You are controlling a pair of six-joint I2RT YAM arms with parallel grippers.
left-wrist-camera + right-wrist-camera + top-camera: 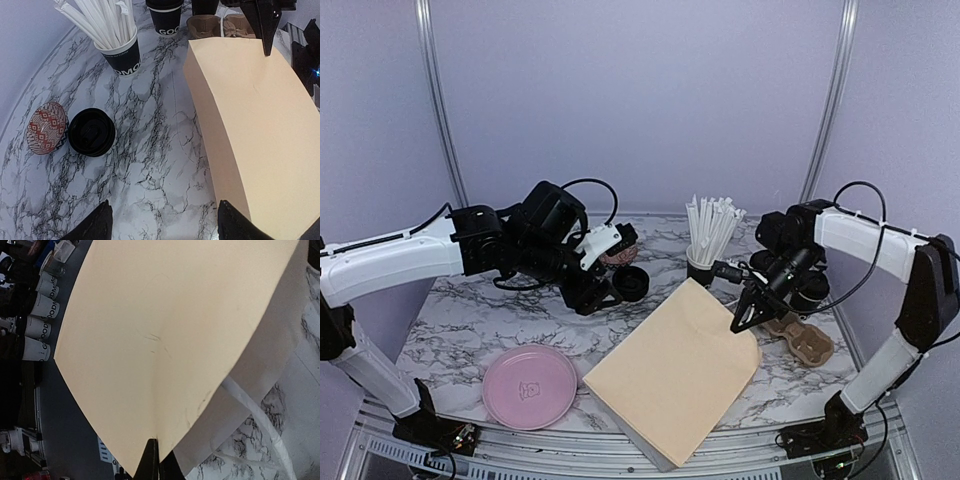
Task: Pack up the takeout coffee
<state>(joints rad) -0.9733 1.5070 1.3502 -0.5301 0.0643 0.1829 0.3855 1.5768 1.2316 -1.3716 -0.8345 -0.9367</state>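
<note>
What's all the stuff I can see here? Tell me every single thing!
black cups: two seen, black with white letters, far right by the carrier
lids: a small stack, black, loose on the table beside the bowl
paper bag: one, tan, held up at the middle front
straw cup: one, black, at the back
straws: a bunch, white, standing in the straw cup
cup carrier: one, brown, right of the bag
bowl: one, red-and-white pattern, touching the lids
plate: one, pink, front left
table: one, white marble look
left tool: one, black, open, near the lids
right tool: one, black, shut on the bag's right corner
</note>
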